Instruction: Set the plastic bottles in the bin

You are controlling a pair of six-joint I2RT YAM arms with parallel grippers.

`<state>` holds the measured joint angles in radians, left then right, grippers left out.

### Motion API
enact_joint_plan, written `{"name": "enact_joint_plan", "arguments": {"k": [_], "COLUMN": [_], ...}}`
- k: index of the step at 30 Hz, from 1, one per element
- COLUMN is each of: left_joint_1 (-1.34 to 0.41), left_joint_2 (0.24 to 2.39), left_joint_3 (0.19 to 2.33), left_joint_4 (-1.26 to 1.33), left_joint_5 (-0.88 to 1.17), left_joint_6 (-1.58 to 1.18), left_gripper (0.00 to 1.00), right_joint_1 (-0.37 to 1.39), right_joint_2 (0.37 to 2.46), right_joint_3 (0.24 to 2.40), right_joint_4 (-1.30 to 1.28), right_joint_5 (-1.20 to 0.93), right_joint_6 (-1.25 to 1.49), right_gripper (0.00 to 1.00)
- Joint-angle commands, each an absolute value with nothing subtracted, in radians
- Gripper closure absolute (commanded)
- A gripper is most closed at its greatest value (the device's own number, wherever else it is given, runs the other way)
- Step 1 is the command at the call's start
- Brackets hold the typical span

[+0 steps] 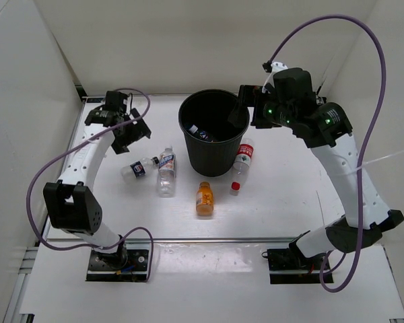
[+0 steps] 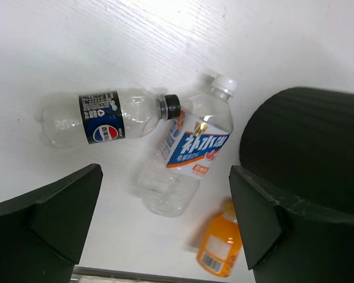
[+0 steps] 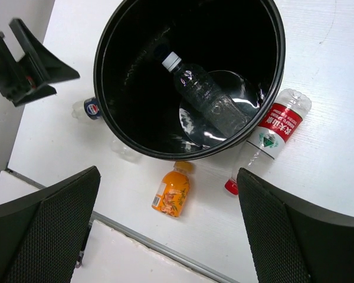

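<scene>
The black bin (image 1: 214, 158) stands mid-table with the plain clear bottle (image 3: 207, 99) lying inside it. The dark-label bottle (image 1: 140, 167) and the white-blue-label bottle (image 1: 165, 169) lie touching left of the bin. The orange bottle (image 1: 203, 198) lies in front of it, and the red-cap bottle (image 1: 241, 165) lies against its right side. My left gripper (image 1: 131, 138) is open and empty, above the table just behind the dark-label bottle (image 2: 103, 117). My right gripper (image 1: 245, 111) is open and empty, over the bin's right rim (image 3: 278, 65).
White walls enclose the table on the left, back and right. A metal rail (image 1: 209, 240) runs along the near edge. The left wrist view also shows the white-blue-label bottle (image 2: 192, 147), the orange bottle (image 2: 221, 244) and the bin wall (image 2: 307, 147).
</scene>
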<state>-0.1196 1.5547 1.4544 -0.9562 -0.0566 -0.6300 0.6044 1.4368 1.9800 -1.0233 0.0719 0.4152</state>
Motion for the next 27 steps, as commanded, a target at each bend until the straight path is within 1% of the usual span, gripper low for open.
{"name": "enact_joint_plan", "arguments": {"k": [1,6,8,12,16,22,27], "left_joint_1": [-0.080,-0.022,-0.012,-0.012,-0.002,0.028,0.037], "left_joint_2": [1.635,1.680,1.666,1.646,1.699,1.720,1.756], "left_joint_3": [1.526,1.555,1.531,1.485,1.485,1.376,1.345], "left_joint_4": [-1.109,-1.227,-1.212,-1.154,-1.164,-1.121,-1.102], "left_joint_5": [-0.054,-0.003,0.032,0.067,0.066,0.097,0.086], "left_joint_6": [-0.731,-1.000,-1.130,-1.288,-1.341,-1.373,-1.373], "left_gripper": [0.00,0.00,0.00,0.00,0.00,0.00,0.00], "right_joint_1": [0.604,0.595,0.595,0.595,0.595,0.595,0.595], "right_joint_2": [1.440,1.440,1.440,1.431,1.431,1.431,1.431], "right_joint_3": [1.977,1.977,1.977,1.968,1.968,1.968,1.977], "right_joint_4": [-1.014,-1.037,-1.048,-1.072,-1.100,-1.138,-1.169], "right_joint_5": [0.057,0.048,0.048,0.048,0.038,0.038,0.038], "right_joint_6": [0.404,0.394,0.385,0.385,0.367,0.348,0.339], "right_gripper": [0.00,0.00,0.00,0.00,0.00,0.00,0.00]}}
